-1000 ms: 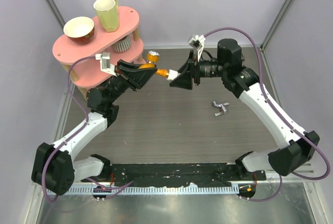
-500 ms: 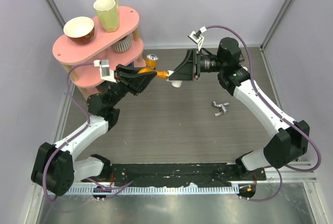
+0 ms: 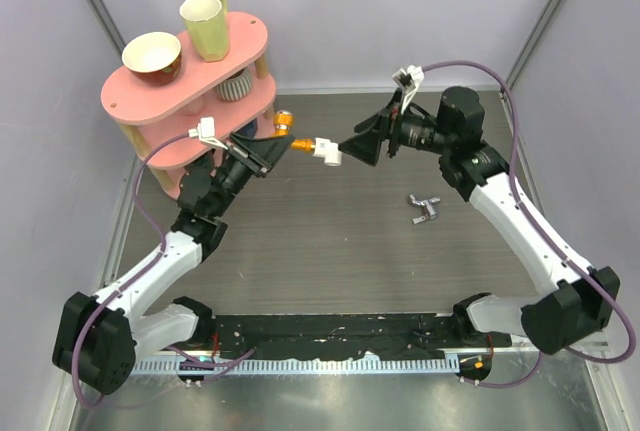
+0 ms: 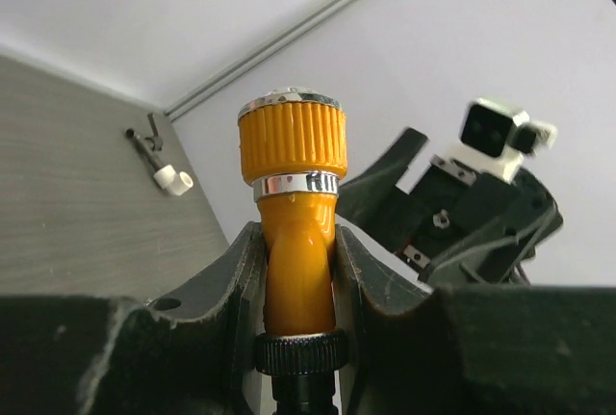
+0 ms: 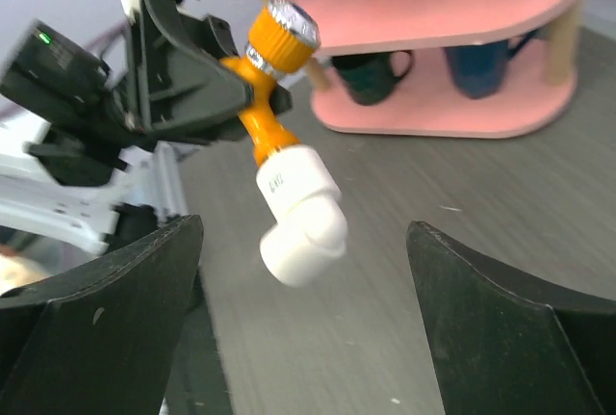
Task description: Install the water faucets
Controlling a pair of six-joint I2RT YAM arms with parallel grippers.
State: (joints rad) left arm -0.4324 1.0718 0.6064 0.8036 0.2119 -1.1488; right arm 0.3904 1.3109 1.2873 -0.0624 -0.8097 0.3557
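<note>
My left gripper (image 3: 275, 146) is shut on the orange tap (image 3: 297, 145), held in the air in front of the pink shelf. In the left wrist view the tap (image 4: 295, 242) stands between my fingers (image 4: 236, 280), its ribbed orange knob with silvery cap on top. The white pipe fitting (image 3: 327, 152) sits on the tap's end; in the right wrist view the fitting (image 5: 300, 213) hangs from the orange tap (image 5: 265, 126). My right gripper (image 3: 362, 149) is open, just right of the fitting, jaws wide apart and not touching it (image 5: 303, 309).
A pink three-tier shelf (image 3: 130, 99) with a bowl (image 3: 152, 57), a yellow-green mug (image 3: 205, 26) and cups below stands at the back left. A small silver metal piece (image 3: 424, 209) lies on the table right of centre; it also shows in the left wrist view (image 4: 159, 160).
My right gripper has let go of the white fitting, opened and pulled back to the right. The left gripper with tap and fitting has shifted slightly.
</note>
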